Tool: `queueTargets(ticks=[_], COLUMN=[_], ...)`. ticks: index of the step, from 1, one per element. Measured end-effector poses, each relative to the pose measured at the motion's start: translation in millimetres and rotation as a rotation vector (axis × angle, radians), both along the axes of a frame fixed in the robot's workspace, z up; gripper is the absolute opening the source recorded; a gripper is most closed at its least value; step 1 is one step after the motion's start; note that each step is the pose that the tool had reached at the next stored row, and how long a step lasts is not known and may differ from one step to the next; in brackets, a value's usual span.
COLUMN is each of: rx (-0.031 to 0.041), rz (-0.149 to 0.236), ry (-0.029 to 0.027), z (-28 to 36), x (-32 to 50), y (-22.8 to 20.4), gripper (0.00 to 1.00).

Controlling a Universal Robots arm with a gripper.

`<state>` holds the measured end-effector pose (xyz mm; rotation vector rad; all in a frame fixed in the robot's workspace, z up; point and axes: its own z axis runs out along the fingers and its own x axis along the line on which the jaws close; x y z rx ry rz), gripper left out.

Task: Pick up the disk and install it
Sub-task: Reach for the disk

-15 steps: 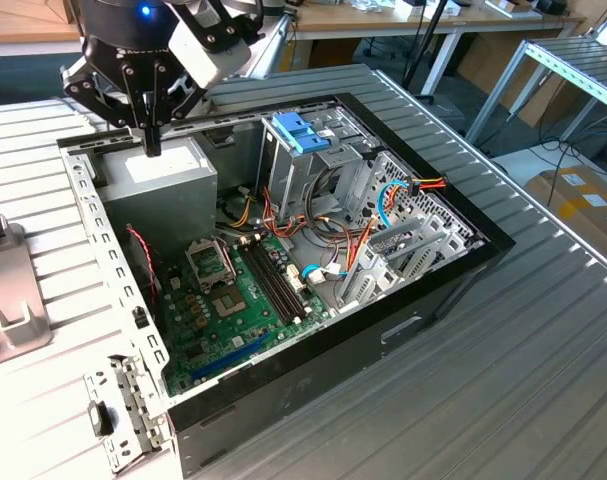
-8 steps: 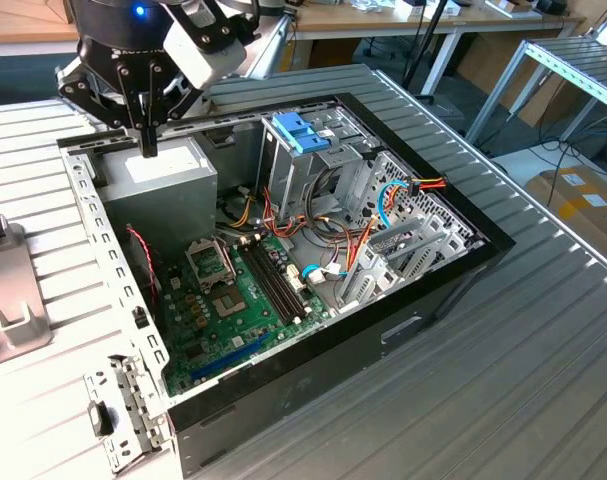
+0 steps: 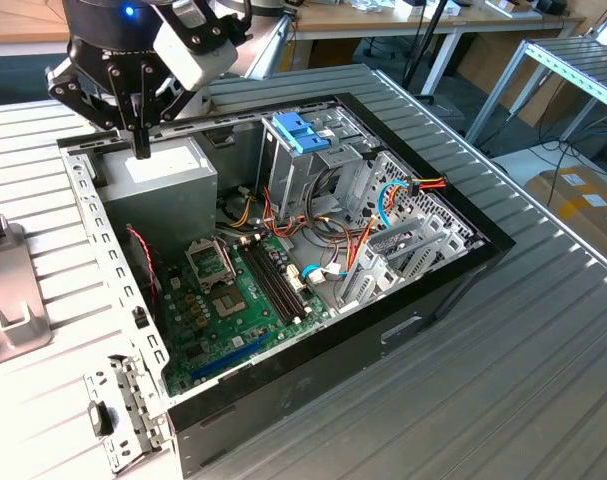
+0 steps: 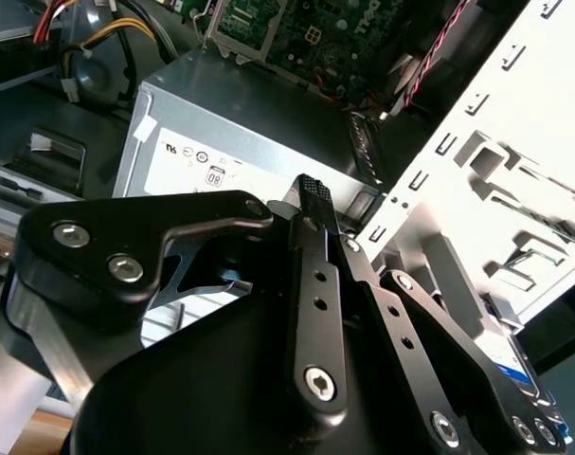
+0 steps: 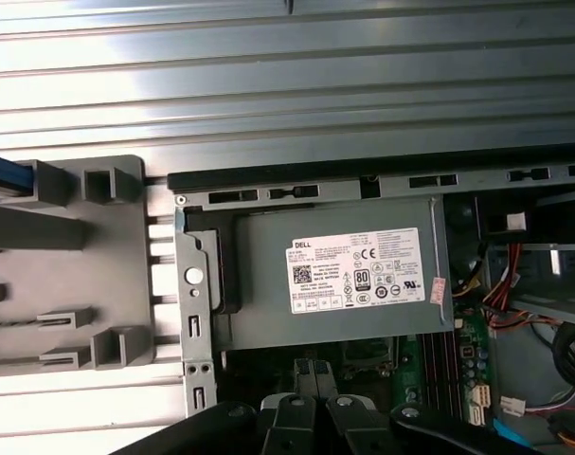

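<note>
Disk [image 4: 511, 365] lies outside the case wall [image 4: 514, 114], half hidden behind the pincer [image 4: 309, 189] links; long axis unclear. Pincer is pressed together, empty, over the power supply [image 4: 230, 142].

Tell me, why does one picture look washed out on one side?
Second wrist view: glare blows out the pale case frame, while the gripper, close to the lens, looks dark. First wrist view: bright streaks on the ribbed table. Exterior view: even light, the motherboard in focus.
</note>
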<state>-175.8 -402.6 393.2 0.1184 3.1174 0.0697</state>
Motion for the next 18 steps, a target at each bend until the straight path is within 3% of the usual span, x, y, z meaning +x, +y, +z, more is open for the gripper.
queueTargets(ticks=[18], rx=[0.0], rz=[0.0], ry=[0.0], z=[0.0], x=[-15.2], y=[0.0], gripper=[0.11])
